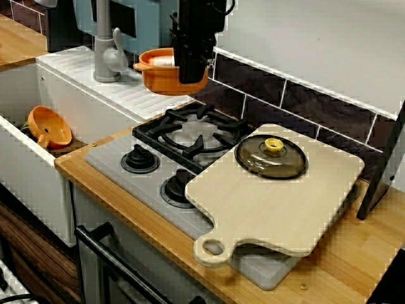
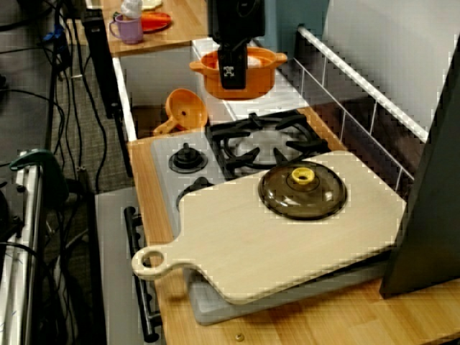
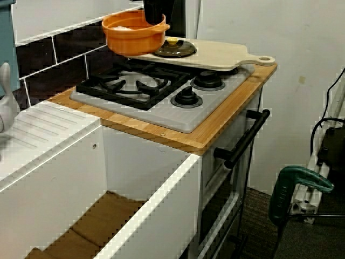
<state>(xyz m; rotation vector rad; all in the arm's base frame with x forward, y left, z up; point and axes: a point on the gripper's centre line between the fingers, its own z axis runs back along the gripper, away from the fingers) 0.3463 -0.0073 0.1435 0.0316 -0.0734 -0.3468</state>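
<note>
Since the gripper (image 1: 192,77) is clamped on its rim, the pot (image 1: 158,75) hangs level in the air. A lid (image 1: 271,158) rests well apart from the gripper, on a board (image 1: 272,206).

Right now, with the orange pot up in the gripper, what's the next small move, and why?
Probably lower the orange pot onto the burner grate: the gripper holds its rim, it hangs in the air, the grate is bare, and the glass lid lies on the cutting board.

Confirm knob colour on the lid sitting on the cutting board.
Yellow knob; clearest in the view facing the tiled wall.
</note>
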